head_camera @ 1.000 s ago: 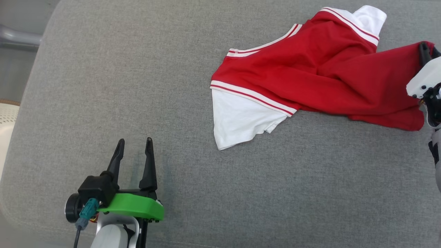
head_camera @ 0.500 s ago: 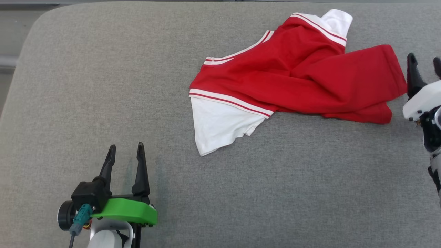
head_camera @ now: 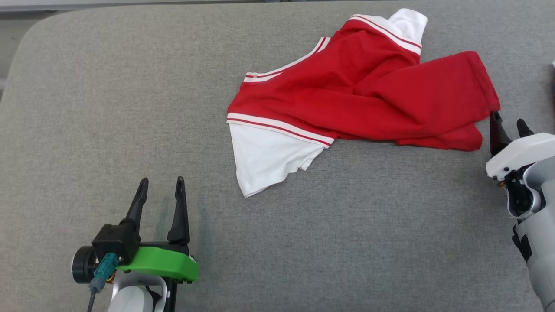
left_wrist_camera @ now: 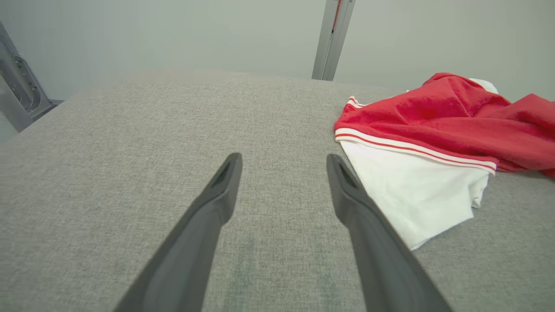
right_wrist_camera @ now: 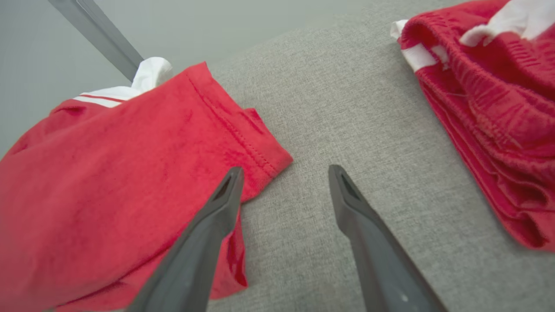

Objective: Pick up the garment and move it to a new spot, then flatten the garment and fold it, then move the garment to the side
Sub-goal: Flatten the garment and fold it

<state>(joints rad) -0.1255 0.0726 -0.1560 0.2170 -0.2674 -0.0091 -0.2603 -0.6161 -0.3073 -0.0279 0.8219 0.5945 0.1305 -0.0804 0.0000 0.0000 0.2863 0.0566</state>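
The crumpled red-and-white cloth garment (head_camera: pixel 360 99) is lying by the grey fabric cushion's (head_camera: pixel 130 108) far edge; left gripper (head_camera: pixel 161 180) and right gripper (head_camera: pixel 507 119) are gaping, empty. Flattening seems next: gripping hem corners.

Right tool (right_wrist_camera: pixel 285 170) stands spread and empty, one finger overlapping the red garment (right_wrist_camera: pixel 108 173).

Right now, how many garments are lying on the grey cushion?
2. One red-and-white garment lies crumpled right of centre; a second red garment lies bunched further right, partly out of frame.
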